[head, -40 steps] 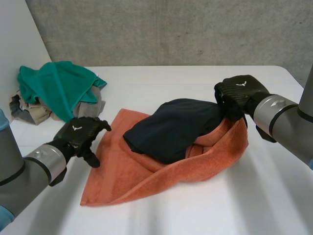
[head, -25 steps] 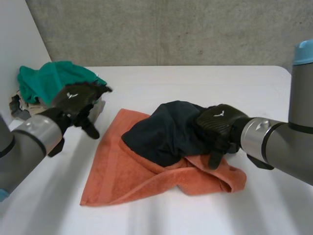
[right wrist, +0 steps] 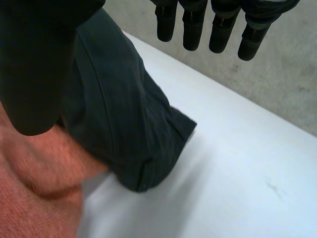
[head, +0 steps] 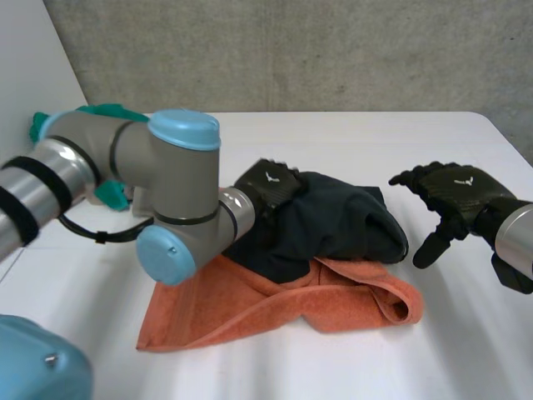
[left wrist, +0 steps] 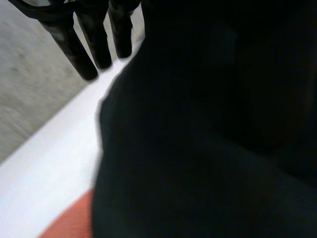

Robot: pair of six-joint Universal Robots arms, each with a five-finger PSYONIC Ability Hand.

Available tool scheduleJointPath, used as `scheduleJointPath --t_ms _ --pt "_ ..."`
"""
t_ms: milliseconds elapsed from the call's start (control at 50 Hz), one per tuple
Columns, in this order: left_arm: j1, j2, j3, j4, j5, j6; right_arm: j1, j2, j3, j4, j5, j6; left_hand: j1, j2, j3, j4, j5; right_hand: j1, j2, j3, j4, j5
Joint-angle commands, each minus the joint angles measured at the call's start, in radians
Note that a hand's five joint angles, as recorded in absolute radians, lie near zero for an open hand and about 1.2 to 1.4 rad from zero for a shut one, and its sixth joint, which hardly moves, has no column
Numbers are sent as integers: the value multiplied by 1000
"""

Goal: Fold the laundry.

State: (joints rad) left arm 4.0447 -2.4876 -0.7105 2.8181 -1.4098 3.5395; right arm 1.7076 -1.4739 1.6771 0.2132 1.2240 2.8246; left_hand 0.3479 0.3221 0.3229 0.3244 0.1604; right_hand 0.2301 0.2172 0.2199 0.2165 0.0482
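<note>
Sorting rather than folding is the step in hand, by my read: a dark garment (head: pixel 333 221) lies bunched on top of an orange towel (head: pixel 241 308) mid-bench, towel rumpled w/ its right end rolled up into a loop, so neither piece can be folded flat yet. Left arm (head: pixel 179 200) reaches across the bench (head: pixel 400 367), left hand (head: pixel 271 185) resting on the garment's far-left edge; in its wrist view the fingers (left wrist: pixel 99 49) run straight out past the cloth edge, released, nothing pinched that I can see. Right hand (head: pixel 454 193) hovers just beside the garment's right end, apart from it, fingers (right wrist: pixel 192 29) straight & spread, holding nothing. A green cloth (head: pixel 100 109) sits at the back-left corner behind the arm, well apart from the pair. Next move prob. needs the left fingers to close on the dark edge & draw the garment off the towel, w/ the right hand pinning or taking the other end; the risk is dragging the towel along.
</note>
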Motion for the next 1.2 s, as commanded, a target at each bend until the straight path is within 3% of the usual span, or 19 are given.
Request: scheduleJointPath --t_ms 20,60,160,240,260,340,420,560,740,840,940,1200 --pt "-1 -28 55 -23 -27 -14 -40 90 39 -106 5 -5 852 878 877 876 865 -41 -28 -31 -27 -33" --pt "8 -5 60 -11 -63 -25 -48 102 36 -112 5 -5 1036 1062 1061 1060 1049 -41 -28 -31 -27 -33" --pt "68 116 63 40 -225 -65 -51 124 16 -112 5 -5 1048 1074 1073 1072 1061 -41 -28 -31 -27 -33" --pt "170 236 62 121 -333 -88 -42 127 7 -112 6 -8 1048 1074 1073 1072 1061 -41 -28 -31 -27 -33" --pt "230 272 68 162 -343 -91 -37 130 7 -112 6 -10 1048 1074 1073 1072 1061 -41 -28 -31 -27 -33" --pt "385 312 114 221 -344 -102 -17 139 6 -112 6 -17 1048 1074 1073 1072 1061 -41 -28 -31 -27 -33" --pt "506 279 216 189 -348 -99 6 153 10 -110 8 -28 1048 1074 1073 1072 1061 -41 -28 -31 -27 -34" --pt "620 123 330 116 -288 -70 38 175 15 -109 17 -57 1048 1074 1073 1072 1061 -41 -28 -31 -27 -33" --pt "672 -94 379 215 -262 27 56 170 30 -101 20 -71 1048 1074 1073 1072 1061 -41 -28 -31 -27 -33" --pt "666 -82 332 195 -245 7 50 162 38 -101 23 -79 680 705 705 703 693 -41 -28 -31 -27 -33" --pt "643 30 191 179 -178 -19 43 153 32 -100 20 -74 -173 -148 -148 -150 -160 -44 -31 -34 -30 -36" --pt "551 542 -352 37 -87 -30 63 47 -27 70 19 -157 -173 -148 -148 -150 -160 -56 -43 -45 -42 -48"
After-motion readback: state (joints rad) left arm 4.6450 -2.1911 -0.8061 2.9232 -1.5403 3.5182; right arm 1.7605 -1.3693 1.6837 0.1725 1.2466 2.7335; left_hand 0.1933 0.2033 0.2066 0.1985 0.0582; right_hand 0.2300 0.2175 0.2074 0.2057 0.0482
